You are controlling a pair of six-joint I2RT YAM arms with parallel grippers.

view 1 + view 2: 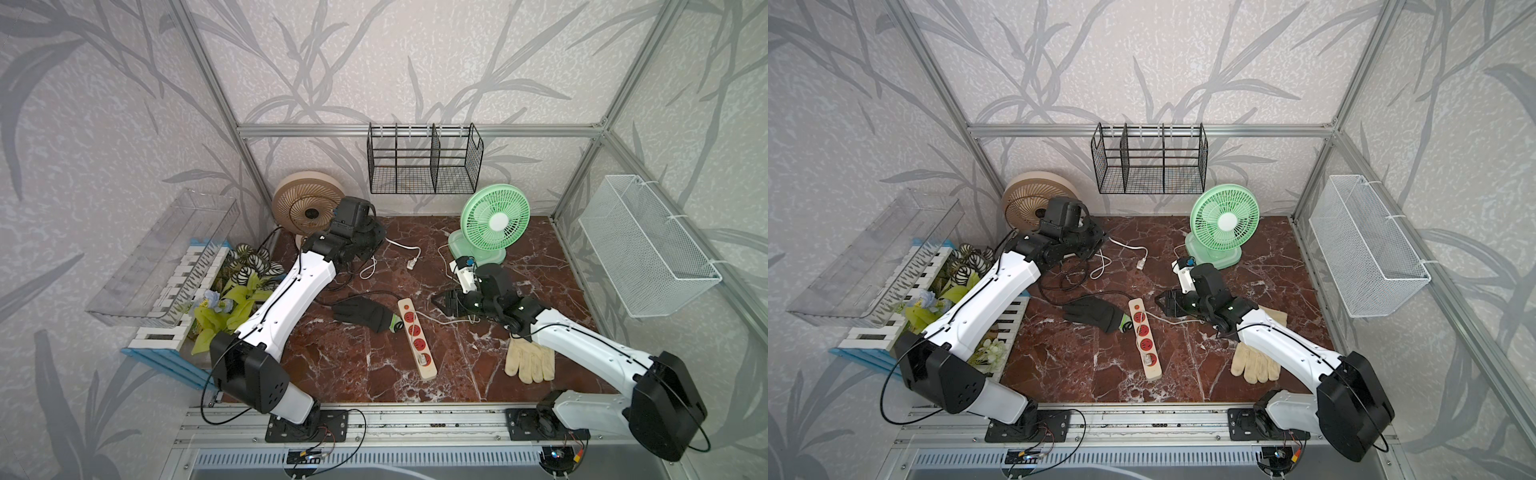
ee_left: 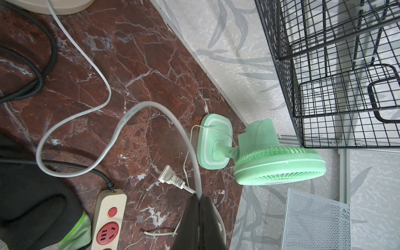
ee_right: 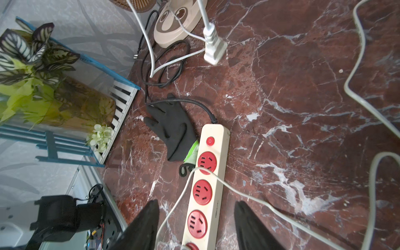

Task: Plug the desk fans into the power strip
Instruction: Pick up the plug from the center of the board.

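- Your power strip (image 1: 417, 338) lies slanted near the front middle of the table (image 1: 332, 365), button end toward the back; a black glove (image 1: 361, 311) touches its left side with its cuff.
- Your right gripper (image 3: 196, 201) hangs just right of that button end, jaws apart, a thin white cord (image 3: 244, 193) running between them.
- Farther back, your left gripper (image 2: 199, 195) is clamped on a grey cord (image 2: 149, 104) near its plug (image 2: 171, 177).
- The green fan (image 1: 494, 220) and beige fan (image 1: 307, 205) stand by the back wall.

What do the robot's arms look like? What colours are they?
Both the left arm and right arm have smooth white shells with chunky black joints and a thin black cable along each. The left tool and right tool are black and taper to points.
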